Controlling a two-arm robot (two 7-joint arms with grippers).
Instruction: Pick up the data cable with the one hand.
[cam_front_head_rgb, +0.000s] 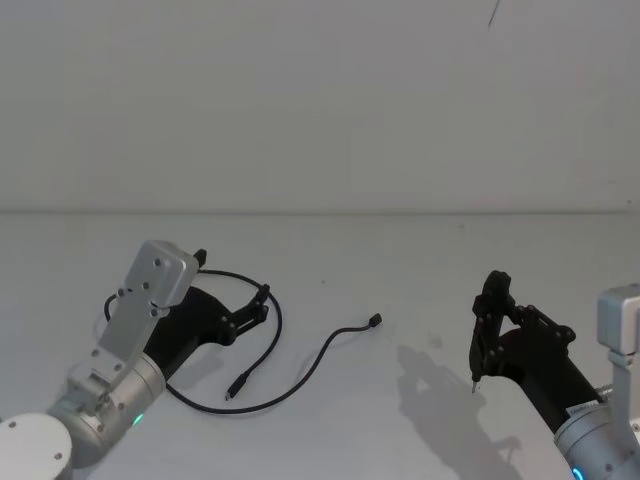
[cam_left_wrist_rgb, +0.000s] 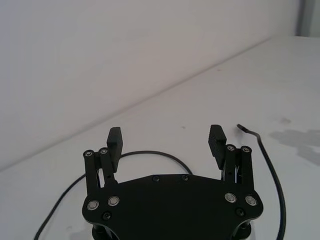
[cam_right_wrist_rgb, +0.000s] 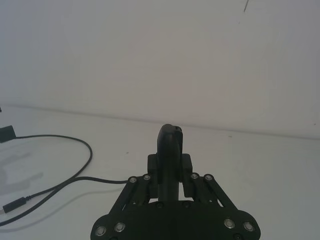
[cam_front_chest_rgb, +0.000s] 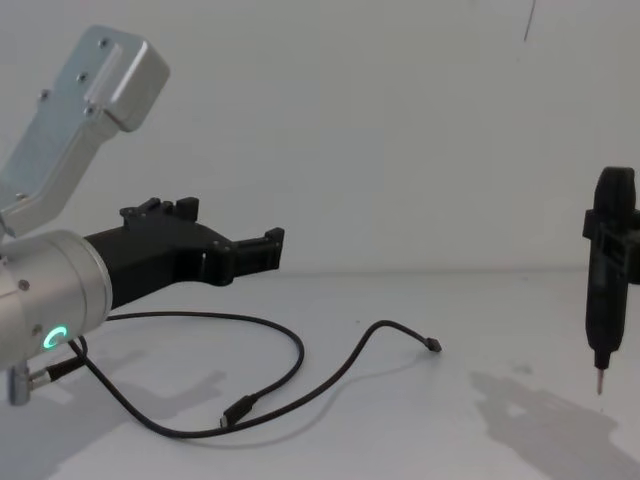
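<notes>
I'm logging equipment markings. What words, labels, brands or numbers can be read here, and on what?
None: no readable text, brand or number shows on the left gripper, the right gripper, the data cable or the table.

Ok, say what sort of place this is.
Probably a robot test bench: a white tabletop against a plain white wall, one long thin black data cable, the open left hand above it, right hand parked aside.
</notes>
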